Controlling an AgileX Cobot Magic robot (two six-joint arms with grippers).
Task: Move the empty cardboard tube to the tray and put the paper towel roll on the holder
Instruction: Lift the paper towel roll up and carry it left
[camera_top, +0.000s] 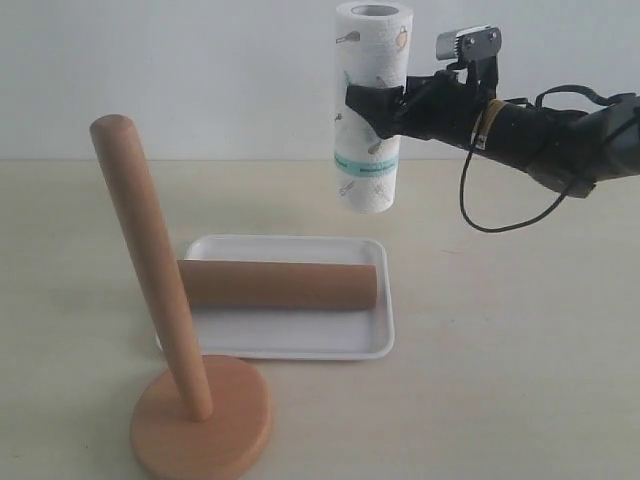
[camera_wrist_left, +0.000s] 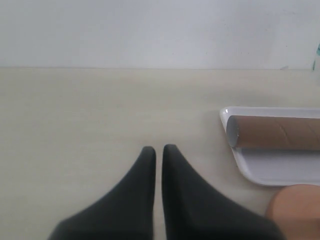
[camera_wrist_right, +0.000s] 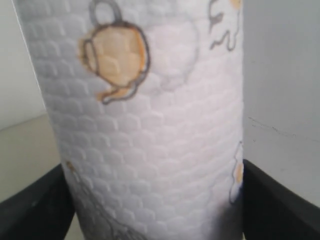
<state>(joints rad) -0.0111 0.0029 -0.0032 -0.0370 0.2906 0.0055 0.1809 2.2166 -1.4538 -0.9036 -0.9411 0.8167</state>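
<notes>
The paper towel roll (camera_top: 370, 105) hangs upright high above the table, behind the tray, with my right gripper (camera_top: 372, 108) shut on its middle. Up close the roll (camera_wrist_right: 150, 125) fills the right wrist view, a black finger on each side. The brown cardboard tube (camera_top: 278, 284) lies lengthwise in the white tray (camera_top: 300, 340). The wooden holder (camera_top: 200, 420) stands in front of the tray's left end, its pole (camera_top: 150, 260) leaning and bare. My left gripper (camera_wrist_left: 158, 150) is shut and empty over bare table, left of the tray (camera_wrist_left: 270, 172) and tube (camera_wrist_left: 275, 132).
A pale wall runs behind the table. The right arm's black cable (camera_top: 490, 215) loops down below the wrist. The holder's base edge (camera_wrist_left: 295, 210) shows at the corner of the left wrist view.
</notes>
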